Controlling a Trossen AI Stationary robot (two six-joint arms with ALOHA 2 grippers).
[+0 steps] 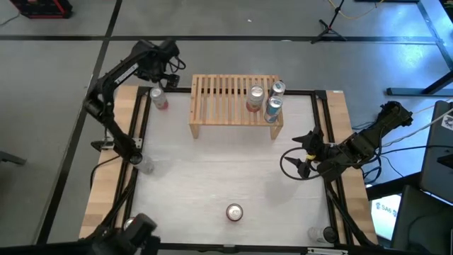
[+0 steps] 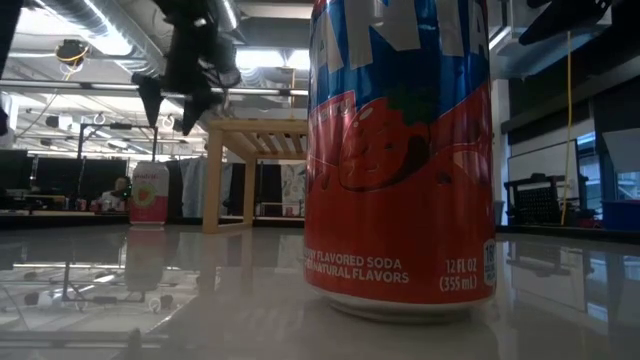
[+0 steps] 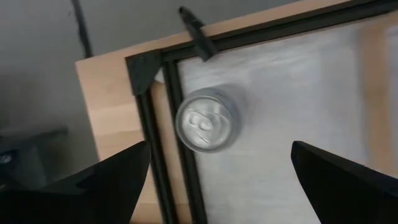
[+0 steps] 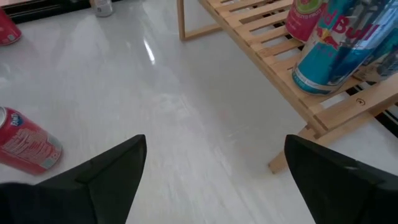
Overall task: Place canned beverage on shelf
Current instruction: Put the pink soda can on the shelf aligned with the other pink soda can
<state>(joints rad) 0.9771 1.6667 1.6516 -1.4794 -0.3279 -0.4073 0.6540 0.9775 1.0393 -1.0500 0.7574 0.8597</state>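
Your next can (image 1: 159, 99) sits in the worktop's far left corner, just left of the shelf (image 1: 233, 105), and your left tool (image 1: 157, 79) hangs spread right above it, lined up for a top-down grab. Right tool (image 1: 306, 150) waits spread at the right edge, probably staying clear; three cans already crowd the shelf's right end.

Grey floor (image 1: 56, 85) with dark seams, exposed ceiling ducts (image 2: 90, 15)

- The table (image 1: 212, 184) has a pale, glossy top, a black frame and light-wood borders along both sides.
- A grey floor (image 1: 56, 85) crossed by dark lines surrounds it.
- Black stand legs (image 1: 329, 28) rest on the floor beyond the far edge.
- Ceiling ducts (image 2: 90, 20) and strip lights show in the room behind, in the low view.
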